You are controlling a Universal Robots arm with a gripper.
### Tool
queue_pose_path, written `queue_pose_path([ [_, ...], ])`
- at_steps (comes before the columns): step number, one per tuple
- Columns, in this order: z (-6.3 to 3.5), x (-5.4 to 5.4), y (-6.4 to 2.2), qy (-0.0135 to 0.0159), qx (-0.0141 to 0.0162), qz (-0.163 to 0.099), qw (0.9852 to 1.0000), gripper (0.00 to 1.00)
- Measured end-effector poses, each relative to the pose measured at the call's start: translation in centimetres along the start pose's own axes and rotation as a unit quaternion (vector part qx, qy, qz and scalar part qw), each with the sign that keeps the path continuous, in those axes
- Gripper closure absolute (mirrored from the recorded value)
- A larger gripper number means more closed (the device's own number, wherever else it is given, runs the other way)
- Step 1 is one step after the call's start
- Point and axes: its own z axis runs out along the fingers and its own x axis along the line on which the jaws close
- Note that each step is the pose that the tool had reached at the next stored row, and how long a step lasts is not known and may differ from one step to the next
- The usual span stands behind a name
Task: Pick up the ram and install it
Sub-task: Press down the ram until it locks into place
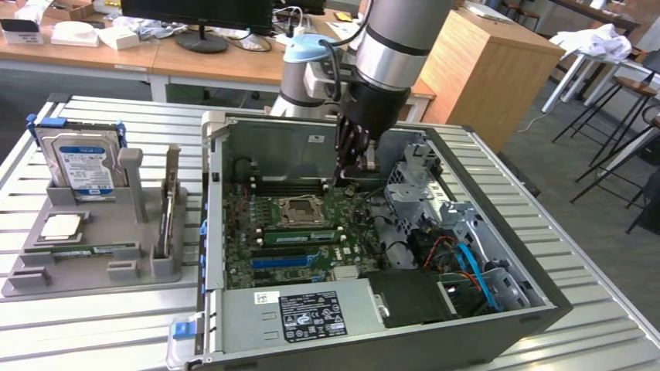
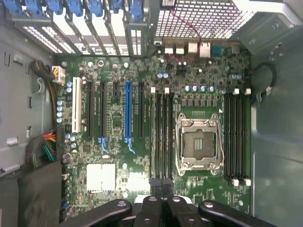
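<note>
Inside, pincer shut and empty over motherboard, exterior view adds hard drive on grey tray beside case

Silver arm with black bands, a pale blue joint cap, black cable, black fingers.

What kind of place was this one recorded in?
Likely a lab or workshop for computer assembly: an open computer case lies on a slatted metal table, a grey fixture beside it holds a hard drive, and wooden desks with a monitor stand behind.
</note>
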Motion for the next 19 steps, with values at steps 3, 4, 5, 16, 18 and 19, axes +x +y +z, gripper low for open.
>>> queue_pose_path([
  [3,-0.02,0.0,-0.59,0.0,0.0,0.0,1.0,0.9],
  [4,-0.03,0.0,-0.78,0.0,0.0,0.0,1.0,0.9],
  [5,-0.04,0.0,-1.0,0.0,0.0,0.0,1.0,0.9],
  [16,-0.04,0.0,-1.86,0.0,0.0,0.0,1.0,0.9],
  [18,0.1,0.0,-1.87,-0.0002,0.0,0.0,1.0,0.9],
  [19,0.17,0.0,-1.87,-0.0002,0.0,0.0,1.0,0.9],
])
